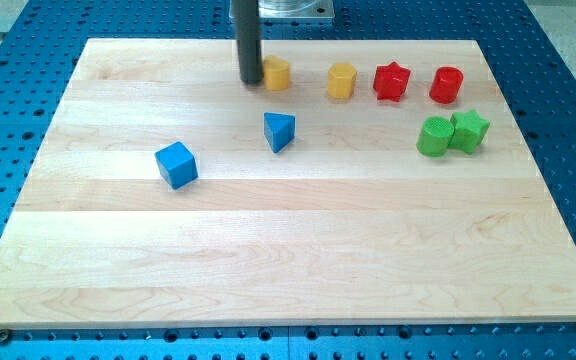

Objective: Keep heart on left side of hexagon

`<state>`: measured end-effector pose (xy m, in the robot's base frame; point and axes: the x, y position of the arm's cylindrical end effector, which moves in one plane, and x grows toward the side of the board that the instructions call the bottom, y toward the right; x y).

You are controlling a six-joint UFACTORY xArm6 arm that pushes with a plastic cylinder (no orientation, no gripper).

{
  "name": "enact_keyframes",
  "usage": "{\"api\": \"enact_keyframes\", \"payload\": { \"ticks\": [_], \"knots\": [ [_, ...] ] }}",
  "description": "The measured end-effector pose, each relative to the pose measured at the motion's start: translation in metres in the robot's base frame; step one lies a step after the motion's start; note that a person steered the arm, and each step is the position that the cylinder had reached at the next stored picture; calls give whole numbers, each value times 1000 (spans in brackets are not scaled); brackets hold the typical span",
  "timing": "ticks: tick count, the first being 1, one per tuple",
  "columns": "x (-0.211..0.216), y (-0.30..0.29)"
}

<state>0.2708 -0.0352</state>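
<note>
**Tip against the yellow heart at the board's top**

My tip point(251, 81) is a bare rod end with nothing to open or close; it touches the left side of the yellow heart point(278, 73). The yellow hexagon point(341, 81) sits to the view's right of that heart, apart from it. Further right lie a red star point(391, 81) and a red block point(446, 85), then a green block point(433, 136) touching a green star point(469, 131). Lower down, a blue triangle point(279, 131) and a blue cube point(176, 164) rest on the wooden board point(288, 270).

Bright, even overhead light washing over the pale wooden board point(288, 240), blocks casting only faint, short shadows, soft glare showing on the rod's metal mount at the frame's top, focus holding sharp throughout, edges looking straight and undistorted.
</note>
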Motion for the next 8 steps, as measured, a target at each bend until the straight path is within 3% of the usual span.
{"api": "enact_keyframes", "payload": {
  "ticks": [2,4,6,8],
  "knots": [
    [-21,59],
    [-34,57],
    [-33,125],
    [-27,85]
  ]
}}
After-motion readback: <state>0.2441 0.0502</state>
